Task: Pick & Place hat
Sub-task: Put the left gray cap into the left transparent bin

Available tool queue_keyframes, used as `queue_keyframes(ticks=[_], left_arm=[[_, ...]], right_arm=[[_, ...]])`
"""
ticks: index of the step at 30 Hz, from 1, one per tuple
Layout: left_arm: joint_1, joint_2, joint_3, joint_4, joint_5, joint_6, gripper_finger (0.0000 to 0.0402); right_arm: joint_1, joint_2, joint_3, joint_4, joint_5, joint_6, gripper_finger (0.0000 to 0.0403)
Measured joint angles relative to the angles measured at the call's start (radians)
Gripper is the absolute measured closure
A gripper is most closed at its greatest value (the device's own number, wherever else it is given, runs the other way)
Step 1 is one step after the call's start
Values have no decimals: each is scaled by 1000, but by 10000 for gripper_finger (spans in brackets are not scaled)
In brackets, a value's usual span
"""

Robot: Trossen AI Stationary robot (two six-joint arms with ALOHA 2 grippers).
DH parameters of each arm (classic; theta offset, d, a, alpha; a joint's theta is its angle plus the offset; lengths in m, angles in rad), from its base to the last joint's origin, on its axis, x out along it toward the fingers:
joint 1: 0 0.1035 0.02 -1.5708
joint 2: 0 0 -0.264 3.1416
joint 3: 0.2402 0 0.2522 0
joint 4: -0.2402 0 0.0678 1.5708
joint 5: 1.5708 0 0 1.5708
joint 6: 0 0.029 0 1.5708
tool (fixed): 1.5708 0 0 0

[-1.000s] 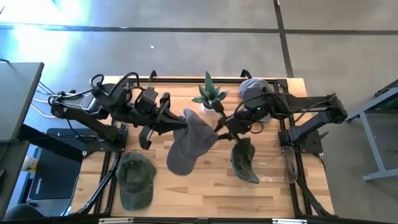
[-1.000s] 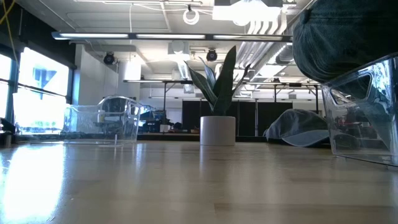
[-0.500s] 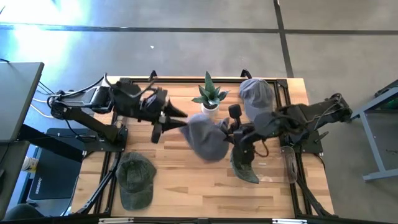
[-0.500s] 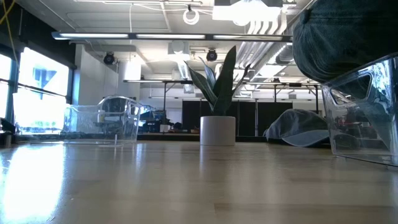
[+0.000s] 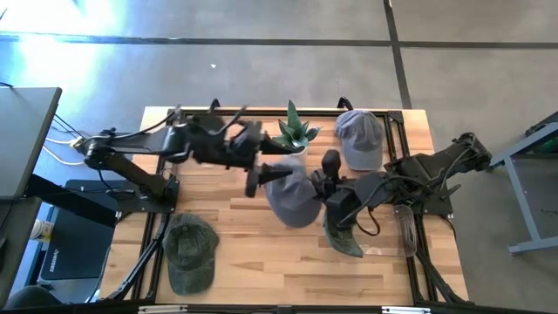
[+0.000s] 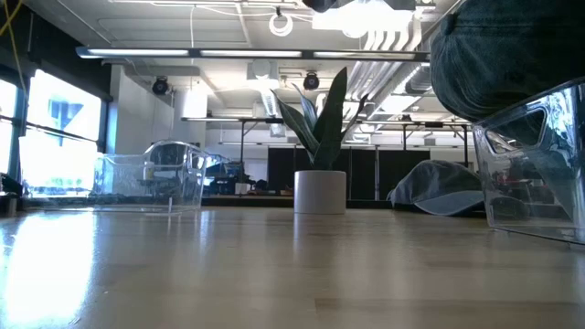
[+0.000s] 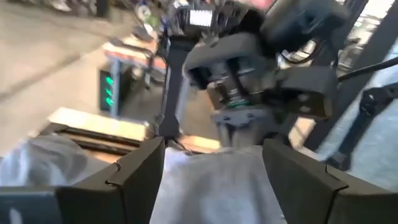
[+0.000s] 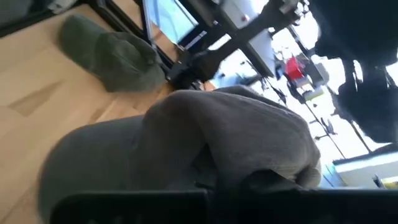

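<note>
Two claws of mine meet over the middle of the table (image 5: 253, 262), and one grey hat (image 5: 292, 194) hangs between them. My left claw (image 5: 261, 177) comes at it from one side. My two dark fingers (image 7: 134, 180) stand wide apart, with the hat's pale cloth lying right between them, so this claw is spread and not pinching. My right claw (image 5: 324, 186) is on the hat's other side, pressed up against it. I think it is the one holding the hat, because the cloth bunches up right at my fingers there, but I cannot tell for sure if they are pinched together.

So the hat is touching both claws, and its long way runs from back to front, across the line between the claws. My right claw looks like the one carrying it.

Farther out from my left claw sits a small plant (image 5: 294, 133). Beyond my right claw lie another grey hat (image 5: 359, 138) and a dark green hat (image 5: 343, 228). One more green hat (image 5: 189, 251) lies well away, near the table's front edge.
</note>
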Motion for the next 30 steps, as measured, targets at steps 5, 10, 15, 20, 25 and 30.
queue_keyframes(ticks=[5, 10, 15, 20, 25, 30], left_arm=[[111, 70, 0, 6, 306, -114, 116], [172, 143, 1, 8, 543, -143, 106], [192, 198, -1, 39, 908, -223, 106], [154, 213, -1, 123, 1055, -286, 143], [145, 175, 0, 141, 1043, -287, 236], [162, 128, -1, 144, 934, -248, 353]], right_arm=[[12, 0, 0, -1, -28, -32, 398], [33, 0, 0, -8, -31, -27, 398], [57, 0, 0, -29, -6, -9, 397], [72, 0, 0, -100, 40, 62, 399], [86, 0, 0, -165, 76, 155, 396], [102, 0, 0, -166, 69, 198, 400]])
